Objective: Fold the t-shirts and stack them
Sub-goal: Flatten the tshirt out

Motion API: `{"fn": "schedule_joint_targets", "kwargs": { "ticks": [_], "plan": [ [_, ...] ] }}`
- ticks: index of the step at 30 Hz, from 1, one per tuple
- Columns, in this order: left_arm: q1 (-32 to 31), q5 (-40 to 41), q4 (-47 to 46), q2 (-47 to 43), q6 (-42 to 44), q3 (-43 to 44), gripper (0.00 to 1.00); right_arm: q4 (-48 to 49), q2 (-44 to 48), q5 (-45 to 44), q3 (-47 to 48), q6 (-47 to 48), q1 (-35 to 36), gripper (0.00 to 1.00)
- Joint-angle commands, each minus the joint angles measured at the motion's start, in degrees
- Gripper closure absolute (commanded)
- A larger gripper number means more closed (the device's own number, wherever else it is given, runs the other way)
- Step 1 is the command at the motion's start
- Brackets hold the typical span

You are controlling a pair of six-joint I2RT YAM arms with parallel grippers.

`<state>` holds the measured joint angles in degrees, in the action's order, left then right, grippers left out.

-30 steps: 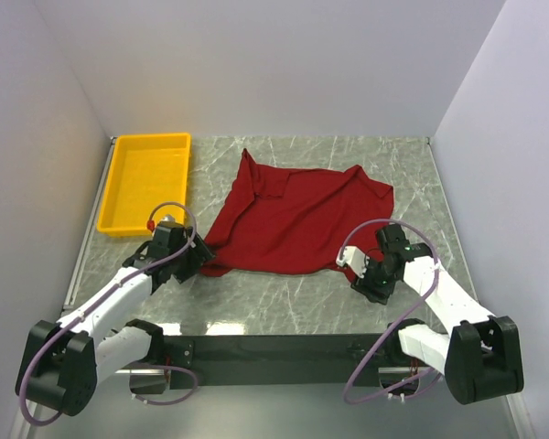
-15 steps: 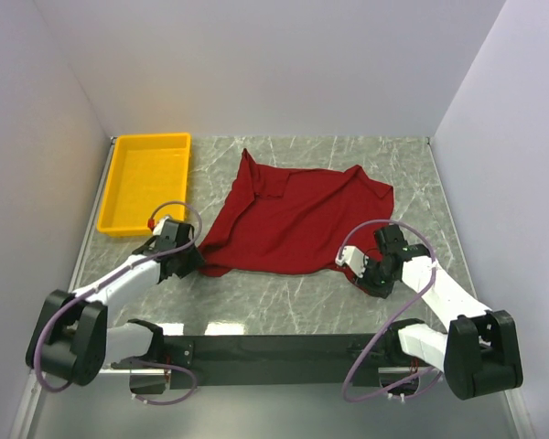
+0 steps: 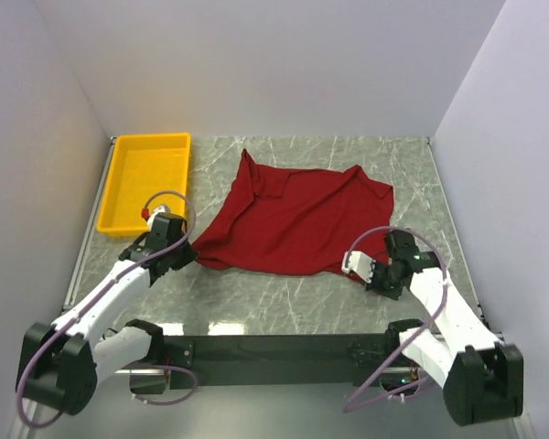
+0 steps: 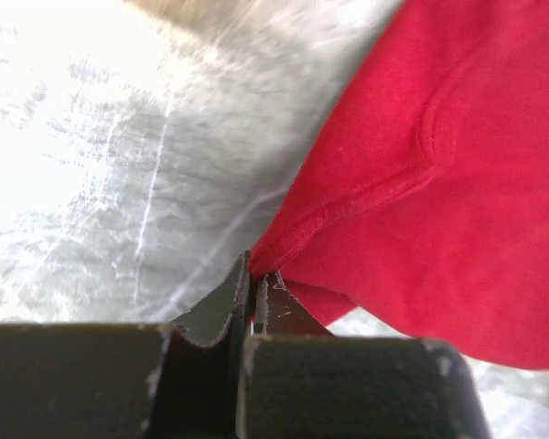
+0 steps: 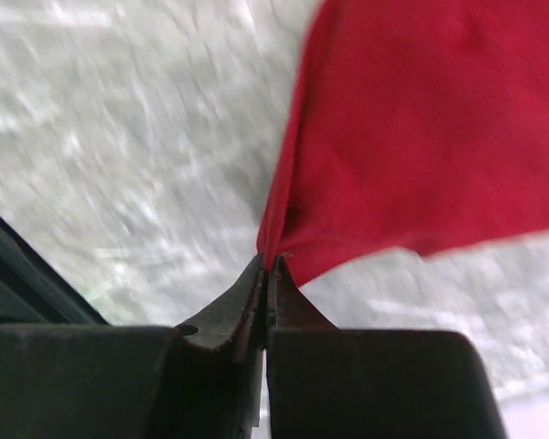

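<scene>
One dark red t-shirt (image 3: 293,219) lies spread mid-table on the marble table (image 3: 284,297). The left gripper (image 4: 253,274) is clamped on its near left corner and the right gripper (image 5: 267,265) on its near right corner. One yellow tray (image 3: 146,183) sits far left.

Item: left claw (image 4: 253,283), dark, at 6 o'clock, its two tips pressed together on the corner of one t-shirt (image 4: 457,183).
Cloth: red, soft, spreading from the pinched corner toward 12 through 4 o'clock; stitched hem (image 4: 366,197) curving along its edge.
Support: pale grey veined stone worktop (image 4: 119,165), 7 through 12 o'clock, glare at 10.
</scene>
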<state>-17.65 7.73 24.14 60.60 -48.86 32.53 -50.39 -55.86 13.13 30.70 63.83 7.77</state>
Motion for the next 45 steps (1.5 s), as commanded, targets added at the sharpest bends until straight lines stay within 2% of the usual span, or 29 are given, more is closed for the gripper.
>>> {"fn": "schedule_joint_targets", "kwargs": {
  "ticks": [1, 5, 9, 15, 19, 20, 24, 30, 31, 32, 33, 34, 35, 36, 37, 39, 41, 43, 45],
  "plan": [
    [0.2, 1.3, 8.8, -4.7, 0.9, 4.4, 1.00, -6.6, 4.8, -2.8, 2.3, 6.8, -3.8, 1.00],
    [0.6, 1.2, 13.1, -6.5, 0.6, 6.3, 1.00, -9.5, 7.5, -4.8, 3.2, 15.0, -15.7, 1.00],
    [1.9, 0.6, 17.0, -5.1, 1.1, 9.3, 1.00, -6.4, 7.2, -8.5, 1.5, 19.5, -22.5, 1.00],
    [5.8, -1.8, 20.9, -3.4, 4.1, 14.2, 1.00, -0.4, 5.4, -8.8, 2.0, 18.3, -24.6, 1.00],
    [6.0, -9.1, 24.6, -3.0, 4.9, 17.5, 1.00, -3.2, 4.2, -7.2, 3.7, 20.6, -27.0, 1.00],
    [6.0, -13.1, 24.9, -3.4, 5.1, 17.4, 1.00, -4.0, 4.4, -6.5, 3.6, 21.7, -27.1, 1.00],
    [6.0, -17.8, 27.4, -6.4, 4.1, 15.5, 0.99, -5.7, 4.1, -4.3, 4.0, 22.2, -27.8, 1.00],
    [6.0, -18.9, 29.0, -6.7, 4.4, 12.6, 0.99, -7.0, 4.0, -1.8, 5.2, 22.6, -29.2, 1.00],
    [6.0, -19.4, 28.1, -6.0, 4.6, 12.1, 0.95, -6.7, 3.8, -1.6, 5.0, 22.4, -29.3, 0.96],
    [6.0, -20.3, 28.0, -5.1, 5.1, 11.8, 0.88, -6.6, 3.7, -1.5, 4.4, 22.6, -29.2, 0.86],
    [6.0, -19.9, 28.3, -3.6, 5.5, 12.1, 0.72, -6.5, 3.6, -1.6, 4.1, 22.7, -29.2, 0.71],
    [6.0, -18.7, 29.7, -3.3, 5.8, 12.9, 0.66, -6.1, 3.8, -1.5, 3.9, 22.7, -29.3, 0.47],
    [6.0, -17.5, 30.6, -3.5, 6.4, 15.3, 0.59, -6.0, 3.9, -0.8, 4.5, 22.5, -29.4, 0.41],
    [6.0, -15.8, 31.6, -4.6, 6.6, 17.2, 0.47, -6.1, 4.0, 0.1, 5.2, 22.0, -29.4, 0.33],
    [6.1, -13.1, 32.6, -5.2, 6.8, 19.2, 0.42, -6.6, 3.8, 2.9, 6.2, 20.6, -29.4, 0.28],
    [6.0, -11.6, 34.5, -5.8, 8.4, 26.0, 0.29, -7.3, 3.2, 5.8, 10.0, 19.1, -29.3, 0.25],
    [6.0, -11.5, 34.3, -5.6, 10.8, 30.0, 0.26, -7.9, 0.9, 10.7, 13.7, 16.9, -29.4, 0.25],
    [6.1, -12.4, 29.8, -4.2, 12.6, 33.3, 0.24, -6.1, -3.0, 13.9, 15.6, 12.7, -29.3, 0.25],
    [6.1, -16.2, 20.9, -1.2, 14.9, 32.2, 0.25, -2.1, -6.5, 18.9, 18.4, 6.6, -29.0, 0.27]
  ]
}}
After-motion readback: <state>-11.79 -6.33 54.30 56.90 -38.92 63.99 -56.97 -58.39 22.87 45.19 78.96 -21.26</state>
